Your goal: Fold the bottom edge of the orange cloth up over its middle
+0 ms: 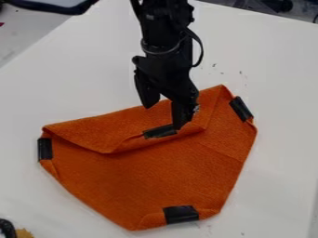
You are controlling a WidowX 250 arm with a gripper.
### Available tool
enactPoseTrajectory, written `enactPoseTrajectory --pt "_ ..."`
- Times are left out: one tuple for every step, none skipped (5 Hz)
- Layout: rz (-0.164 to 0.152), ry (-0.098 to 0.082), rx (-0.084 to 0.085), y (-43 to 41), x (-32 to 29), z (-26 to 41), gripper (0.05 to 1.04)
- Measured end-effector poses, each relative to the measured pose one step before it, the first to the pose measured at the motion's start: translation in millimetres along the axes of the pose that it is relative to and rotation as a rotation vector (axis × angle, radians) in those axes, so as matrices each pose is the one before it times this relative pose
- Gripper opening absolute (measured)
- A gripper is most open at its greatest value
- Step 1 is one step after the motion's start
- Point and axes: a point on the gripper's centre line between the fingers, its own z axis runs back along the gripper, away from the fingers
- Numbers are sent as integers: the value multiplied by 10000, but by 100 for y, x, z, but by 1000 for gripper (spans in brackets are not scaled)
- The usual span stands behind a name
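1. my black two-finger gripper (pixel 164 117) hangs over the orange fabric sheet (pixel 180 169); jaws apart, one fingertip at the black tape patch (pixel 159 132) on its folded-over flap (pixel 112 135).
2. sheet lies on the white tabletop (pixel 273 139), mid-view.
3. more black tape at its left (pixel 44 148), right (pixel 241 109) and bottom (pixel 181 214) corners.
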Motion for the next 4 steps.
enactPoseTrajectory --pt "82 254 -59 -127 -426 -629 1000" --pt "242 143 -50 -1711 -524 -308 1000" --pt "274 63 -34 -916 -213 239 1000" --pt "137 210 -473 -1666 -408 -132 1000"
